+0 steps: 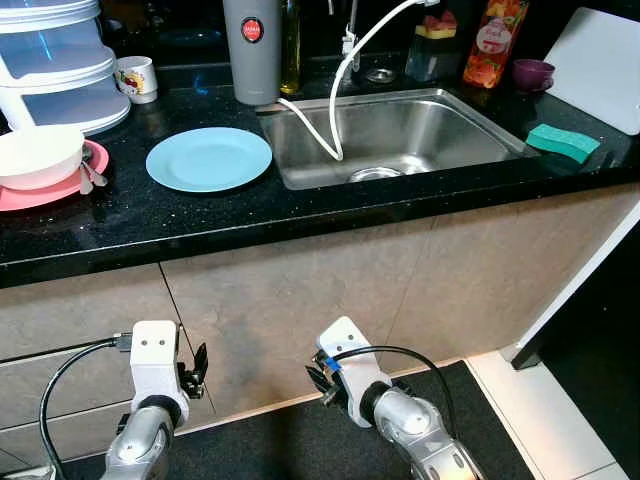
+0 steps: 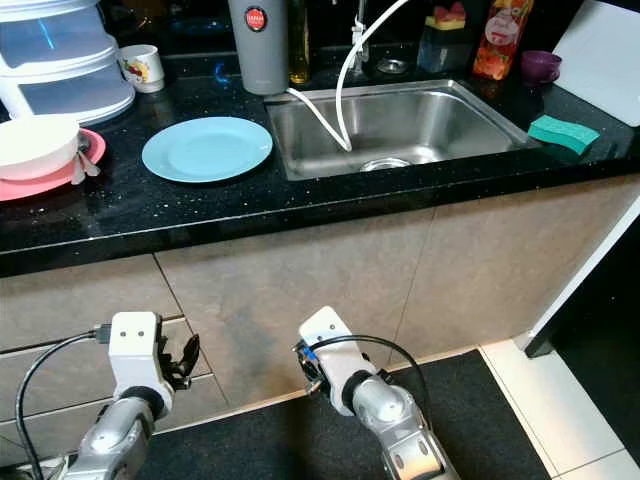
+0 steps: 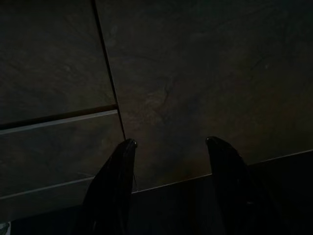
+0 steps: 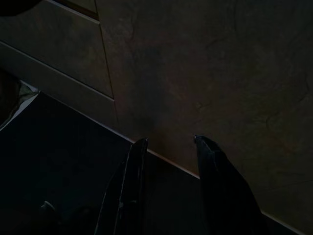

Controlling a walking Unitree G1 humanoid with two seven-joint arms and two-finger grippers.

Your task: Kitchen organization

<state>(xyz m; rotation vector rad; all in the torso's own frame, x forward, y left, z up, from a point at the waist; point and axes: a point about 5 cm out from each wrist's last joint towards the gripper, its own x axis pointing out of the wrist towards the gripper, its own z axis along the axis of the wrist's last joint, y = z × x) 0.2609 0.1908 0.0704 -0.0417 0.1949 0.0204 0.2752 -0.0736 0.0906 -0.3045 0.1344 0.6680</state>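
Left gripper (image 3: 171, 161): hangs low before the stone-look cabinet front (image 1: 330, 290), fingers spread apart with nothing between them; the wrist view is dark, showing drawer seams and the dark floor mat (image 1: 300, 440).
Right gripper (image 4: 168, 161): also low by the cabinet front, above the mat, fingers parted and empty.
Countertop (image 1: 120, 230): black, speckled, running across the scene above both grippers.
Light blue plate (image 1: 209, 158): lies flat on the counter, just beside the sink's left rim.
White bowl (image 1: 38, 153): sits on a pink plate (image 1: 50, 188) at the counter's left edge, a utensil resting against it.
Sink (image 1: 400, 135): stainless steel, with a white hose (image 1: 335, 90) curving down into the basin.
Green sponge (image 1: 563, 141): on the counter to the right of the sink.
White cutting board (image 1: 600, 65): leans at the far right.
Stacked plastic containers (image 1: 55, 60): far left, a small printed mug (image 1: 136, 78) beside them.
Grey canister (image 1: 251, 48): stands behind the sink's left corner, near a bottle of oil (image 1: 290, 45).
Back right: an orange-red bottle (image 1: 494, 40) and a purple cup (image 1: 532, 73).
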